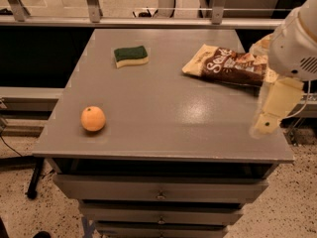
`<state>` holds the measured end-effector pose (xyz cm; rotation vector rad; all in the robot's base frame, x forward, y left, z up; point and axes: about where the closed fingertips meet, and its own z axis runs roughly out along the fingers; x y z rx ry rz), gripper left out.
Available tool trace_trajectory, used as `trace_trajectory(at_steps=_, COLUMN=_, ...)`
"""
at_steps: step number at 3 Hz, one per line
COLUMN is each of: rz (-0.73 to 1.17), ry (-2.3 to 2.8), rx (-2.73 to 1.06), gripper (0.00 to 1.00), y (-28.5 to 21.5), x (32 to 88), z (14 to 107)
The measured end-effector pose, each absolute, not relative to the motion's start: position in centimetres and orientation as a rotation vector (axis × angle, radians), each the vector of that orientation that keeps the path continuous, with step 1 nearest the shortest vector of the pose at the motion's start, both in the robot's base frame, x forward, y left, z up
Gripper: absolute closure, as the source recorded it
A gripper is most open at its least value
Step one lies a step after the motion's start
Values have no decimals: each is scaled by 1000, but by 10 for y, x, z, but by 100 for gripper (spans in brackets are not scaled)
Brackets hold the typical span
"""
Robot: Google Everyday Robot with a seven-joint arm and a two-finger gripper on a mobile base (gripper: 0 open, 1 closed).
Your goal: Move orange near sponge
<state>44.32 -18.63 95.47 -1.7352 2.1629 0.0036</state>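
Grey table (pixel 163 108) fills the frame, with drawers (pixel 161 195) below it. At the lower left of the top lies the orange (pixel 93 119), alone, near the front edge. The sponge (pixel 131 56) sits at the upper left-centre, well apart from it. A bag (pixel 230 66) lies at the upper right. The gripper (pixel 270 110) hangs at the right edge, far from the orange; it is spread wide open. To reach well, I think it should cross to the orange, descend from above and take it around the middle, so that it does not roll.
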Motion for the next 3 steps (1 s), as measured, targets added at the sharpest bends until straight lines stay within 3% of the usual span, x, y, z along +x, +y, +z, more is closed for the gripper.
trace_trajectory(at_steps=1, rz=144, ry=2070, rx=-1755, gripper=0, y=-139, x=448, z=922)
trace_trajectory(at_steps=3, rz=169, ry=2042, rx=-1747, gripper=0, y=-126, x=449, z=919)
